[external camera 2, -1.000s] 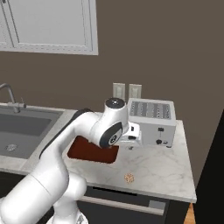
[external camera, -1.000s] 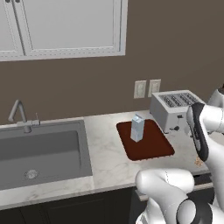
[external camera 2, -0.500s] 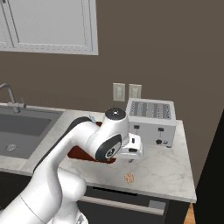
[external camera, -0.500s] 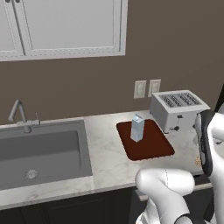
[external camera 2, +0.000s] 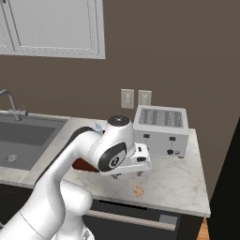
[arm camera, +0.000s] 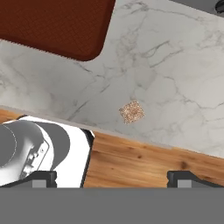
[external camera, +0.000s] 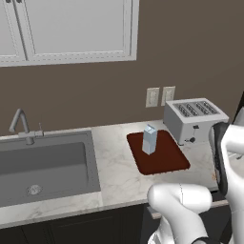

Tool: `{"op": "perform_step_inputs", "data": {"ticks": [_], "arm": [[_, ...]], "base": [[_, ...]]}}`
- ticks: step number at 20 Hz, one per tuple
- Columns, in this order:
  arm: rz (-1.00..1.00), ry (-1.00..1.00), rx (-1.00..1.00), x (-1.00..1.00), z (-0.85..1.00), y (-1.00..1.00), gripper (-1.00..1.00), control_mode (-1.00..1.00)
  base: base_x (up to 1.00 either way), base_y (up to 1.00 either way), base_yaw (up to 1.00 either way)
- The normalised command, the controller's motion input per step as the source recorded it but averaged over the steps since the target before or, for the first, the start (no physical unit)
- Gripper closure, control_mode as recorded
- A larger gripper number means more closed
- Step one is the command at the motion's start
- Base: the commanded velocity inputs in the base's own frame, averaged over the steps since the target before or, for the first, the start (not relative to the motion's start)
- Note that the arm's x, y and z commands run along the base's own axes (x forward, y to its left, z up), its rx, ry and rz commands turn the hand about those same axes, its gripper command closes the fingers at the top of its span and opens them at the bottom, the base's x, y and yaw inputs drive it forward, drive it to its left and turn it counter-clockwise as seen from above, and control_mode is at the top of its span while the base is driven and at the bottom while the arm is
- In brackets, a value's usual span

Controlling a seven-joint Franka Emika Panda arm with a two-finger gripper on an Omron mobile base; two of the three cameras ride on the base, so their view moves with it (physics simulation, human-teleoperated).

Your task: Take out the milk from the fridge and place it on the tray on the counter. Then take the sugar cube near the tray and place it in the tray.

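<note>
jaws: spread wide, empty | sugar cube point(arm camera: 131, 112): speckled beige, on veined marble counter point(arm camera: 175, 87) near edge, apart from tray point(arm camera: 57, 26) | milk point(external camera: 149, 140): gabled carton upright on textured round-cornered tray

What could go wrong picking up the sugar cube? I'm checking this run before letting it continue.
1. The sugar cube lies near the front edge of the counter; a nudge from the open tool might push it onto the floor.
2. It is tiny against the wide-open jaws, so they may close off-centre.
3. The milk stands upright on the tray; a careless placement might topple it.
</note>
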Motion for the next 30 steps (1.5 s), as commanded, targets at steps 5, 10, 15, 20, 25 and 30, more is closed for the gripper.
{"op": "perform_step_inputs", "data": {"ticks": [5,10,15,20,25,30], "arm": [[0.24,0.07,0.05,0.00,-0.03,-0.13,-1.00,-1.00],[0.21,0.10,0.05,0.04,-0.09,-0.03,-1.00,-1.00],[0.13,0.11,0.03,0.28,-0.21,0.00,-1.00,-1.00],[0.04,0.01,0.00,0.08,-0.25,-0.11,-1.00,-1.00],[0.00,0.00,0.00,0.05,-0.21,-0.30,-1.00,-1.00],[0.00,0.00,0.02,0.26,-0.34,-0.08,-1.00,-1.00]], "base": [[0.00,0.00,0.00],[0.00,0.00,0.00],[0.00,0.00,0.00],[0.00,0.00,0.00],[0.00,0.00,0.00],[0.00,0.00,0.00]]}}
